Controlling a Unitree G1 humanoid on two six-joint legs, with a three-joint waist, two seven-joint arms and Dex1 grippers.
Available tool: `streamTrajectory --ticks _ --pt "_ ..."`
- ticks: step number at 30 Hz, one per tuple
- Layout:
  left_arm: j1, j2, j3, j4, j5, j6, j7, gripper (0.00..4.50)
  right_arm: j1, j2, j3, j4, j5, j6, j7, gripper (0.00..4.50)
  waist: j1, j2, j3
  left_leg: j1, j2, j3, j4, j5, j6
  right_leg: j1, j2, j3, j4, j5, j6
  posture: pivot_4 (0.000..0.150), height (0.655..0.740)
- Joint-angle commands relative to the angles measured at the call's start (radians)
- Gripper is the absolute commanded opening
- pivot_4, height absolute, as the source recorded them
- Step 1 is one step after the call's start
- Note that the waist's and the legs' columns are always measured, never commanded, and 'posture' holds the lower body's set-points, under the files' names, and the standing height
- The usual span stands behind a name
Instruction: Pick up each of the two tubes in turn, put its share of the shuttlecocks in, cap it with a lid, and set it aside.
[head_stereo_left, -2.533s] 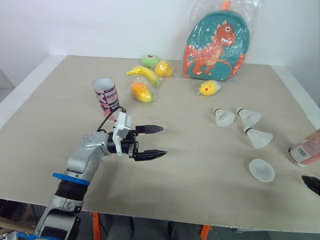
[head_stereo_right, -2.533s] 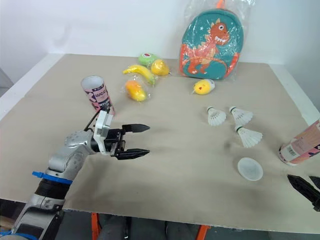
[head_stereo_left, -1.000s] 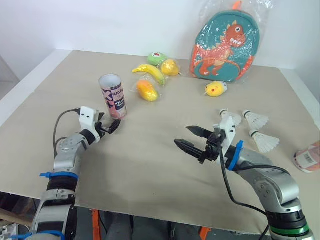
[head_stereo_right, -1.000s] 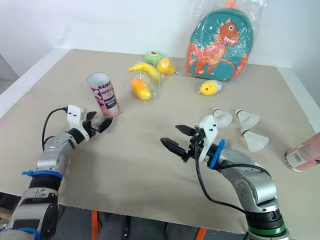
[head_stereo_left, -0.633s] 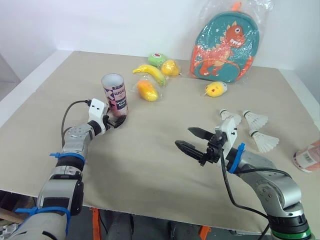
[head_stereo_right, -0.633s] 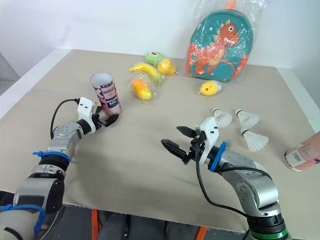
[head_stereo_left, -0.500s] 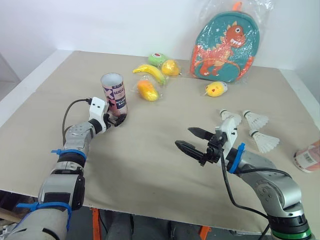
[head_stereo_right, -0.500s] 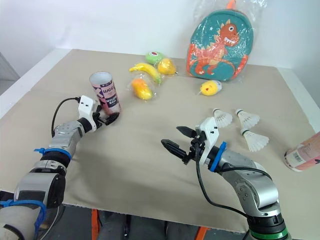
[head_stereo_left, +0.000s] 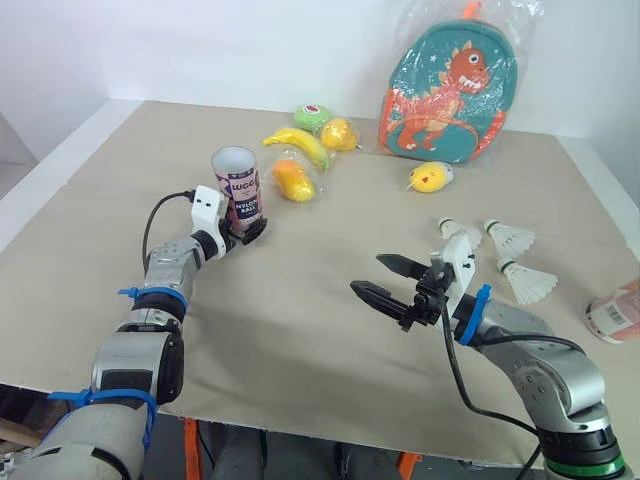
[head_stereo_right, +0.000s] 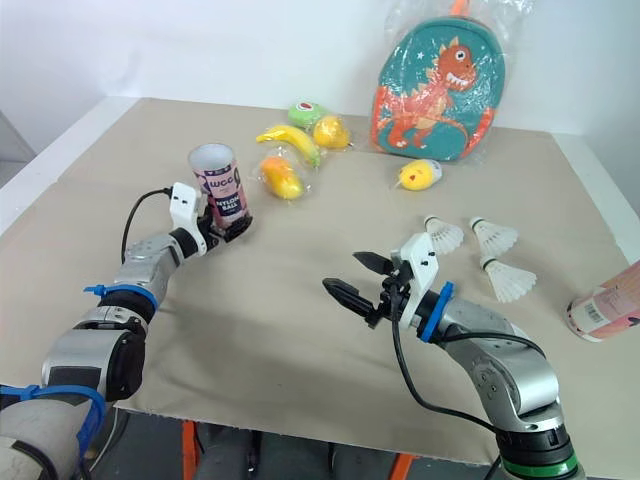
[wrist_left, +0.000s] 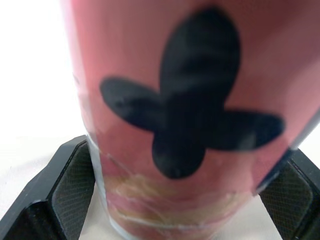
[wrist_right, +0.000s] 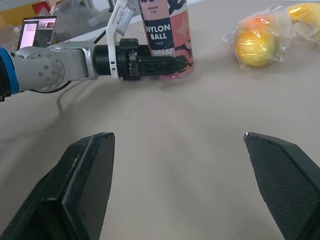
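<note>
Jaws of left gripper (head_stereo_left: 248, 230) clamp upright tube (head_stereo_left: 238, 183) at its base; right gripper (head_stereo_left: 370, 275) jaws apart above table (head_stereo_left: 290, 340).

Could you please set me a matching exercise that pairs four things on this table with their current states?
Things:
1. left tube
2. right tube
3. right gripper
4. backpack

States:
A. open, over the middle of the table
B. lying on its side at the table's edge
C. wrapped in clear plastic
D. standing, top open, at the left gripper

Pairs: 1-D, 2-B, 3-A, 4-C
</note>
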Motion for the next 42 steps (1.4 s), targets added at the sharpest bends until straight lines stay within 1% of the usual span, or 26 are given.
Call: streamTrajectory --ticks 1,2,3,4,10,13,16,19,22,24,25,26,29,32,36,38,42 --pt "-0.026 -0.006 0.0 -0.005 0.01 -0.037 -0.008 3.96 -0.019 -0.012 -0.034 -0.048 0.016 0.0 -0.001 4.5 0.0 0.0 0.0 0.0 0.0 0.0 0.0 0.0 0.0 0.0 0.0 0.0 0.0 0.0 0.0 0.15 0.74" --pt "-0.027 -0.009 0.0 -0.006 0.013 -0.038 -0.005 3.64 -0.019 -0.013 -0.034 -0.049 0.017 0.002 0.0 4.5 0.0 0.0 0.0 0.0 0.0 0.0 0.0 0.0 0.0 0.0 0.0 0.0 0.0 0.0 0.0 0.15 0.74" --pt "-0.027 -0.01 -0.001 -0.006 0.016 -0.04 -0.003 3.22 -0.02 -0.014 -0.034 -0.05 0.017 0.004 0.0 4.5 0.0 0.0 0.0 0.0 0.0 0.0 0.0 0.0 0.0 0.0 0.0 0.0 0.0 0.0 0.0 0.15 0.74" --pt "-0.028 -0.011 -0.004 -0.008 0.02 -0.041 -0.005 2.98 -0.02 -0.015 -0.035 -0.05 0.018 0.005 0.001 4.5 0.0 0.0 0.0 0.0 0.0 0.0 0.0 0.0 0.0 0.0 0.0 0.0 0.0 0.0 0.0 0.15 0.74" --pt "-0.017 -0.004 0.006 -0.03 0.014 -0.05 -0.033 2.98 -0.021 -0.02 -0.039 -0.056 0.019 0.015 0.0 4.5 0.0 0.0 0.0 0.0 0.0 0.0 0.0 0.0 0.0 0.0 0.0 0.0 0.0 0.0 0.0 0.15 0.74" --pt "0.002 0.014 0.005 -0.071 -0.001 -0.047 -0.105 2.98 0.002 -0.025 -0.066 -0.066 0.018 0.021 -0.022 4.5 0.0 0.0 0.0 0.0 0.0 0.0 0.0 0.0 0.0 0.0 0.0 0.0 0.0 0.0 0.0 0.15 0.74" --pt "0.046 0.033 -0.004 -0.174 -0.041 0.001 -0.267 2.98 0.032 -0.021 -0.118 -0.094 0.023 0.04 -0.075 4.5 0.0 0.0 0.0 0.0 0.0 0.0 -0.001 0.0 0.0 0.0 0.0 0.0 0.0 0.0 0.0 0.15 0.74" --pt "0.151 0.091 -0.046 -0.392 -0.093 0.034 -0.499 2.98 0.101 -0.041 -0.161 -0.189 0.029 0.073 -0.112 4.5 -0.002 0.0 0.0 0.0 0.0 0.0 -0.002 0.0 -0.001 -0.001 0.0 0.0 0.0 0.0 -0.001 0.15 0.74" --pt "0.227 0.153 -0.081 -0.544 -0.122 0.076 -0.63 2.98 0.149 -0.044 -0.185 -0.262 0.065 0.102 -0.138 4.5 -0.006 0.0 0.0 0.0 0.001 0.0 -0.004 0.001 -0.002 -0.002 0.0 0.0 0.001 0.0 -0.002 0.15 0.74" --pt "0.263 0.26 -0.154 -0.632 -0.098 0.088 -0.801 2.98 0.169 -0.012 -0.187 -0.281 0.024 0.123 -0.236 4.5 -0.008 0.0 0.0 0.001 0.001 -0.001 -0.004 0.002 -0.003 -0.001 0.001 -0.001 0.002 0.0 -0.003 0.15 0.74" --pt "0.27 0.293 -0.177 -0.656 -0.09 0.092 -0.849 2.98 0.17 0.0 -0.185 -0.283 0.008 0.131 -0.273 4.5 -0.01 0.0 0.0 0.001 0.002 -0.002 -0.004 0.002 -0.003 -0.001 0.002 -0.001 0.002 0.001 -0.004 0.15 0.74" --pt "0.265 0.314 -0.199 -0.667 -0.082 0.096 -0.879 2.98 0.161 0.015 -0.179 -0.272 -0.014 0.139 -0.314 4.5 -0.013 0.001 0.0 0.001 0.003 -0.002 -0.004 0.003 -0.004 -0.001 0.002 -0.002 0.002 0.001 -0.005 0.15 0.74" --pt "0.241 0.355 -0.267 -0.684 -0.073 0.097 -0.909 2.98 0.123 0.037 -0.144 -0.216 -0.098 0.145 -0.395 4.5 -0.013 0.001 0.0 0.001 0.003 -0.002 -0.004 0.006 -0.001 -0.001 0.002 -0.002 0.002 0.003 -0.004 0.15 0.74" --pt "0.218 0.41 -0.392 -0.687 -0.064 0.019 -0.912 2.98 0.049 0.053 -0.098 -0.058 -0.222 0.121 -0.468 4.5 -0.014 0.001 0.0 0.001 0.003 0.0 -0.004 0.009 0.002 -0.001 0.001 -0.002 0.001 0.002 -0.005 0.15 0.74" --pt "0.187 0.431 -0.49 -0.656 -0.088 -0.022 -0.912 2.98 -0.04 0.069 -0.074 0.085 -0.299 0.081 -0.477 4.5 -0.015 0.001 0.0 0.001 0.003 0.003 -0.004 0.012 0.005 -0.003 0.0 0.0 0.001 0.005 -0.003 0.15 0.74" --pt "0.173 0.437 -0.531 -0.662 -0.112 -0.011 -0.912 2.98 -0.08 0.07 -0.072 0.157 -0.325 0.058 -0.47 4.5 -0.015 0.002 0.0 0.001 0.003 0.003 -0.005 0.012 0.005 -0.004 0.0 0.0 0.001 0.007 0.0 0.15 0.74" --pt "0.156 0.459 -0.609 -0.69 -0.139 0.017 -0.912 2.98 -0.141 0.064 -0.064 0.286 -0.369 -0.001 -0.435 4.5 -0.013 0.002 0.0 0.0 0.002 0.002 -0.006 0.012 0.005 -0.004 0.0 0.0 0.001 0.007 -0.001 0.15 0.74"
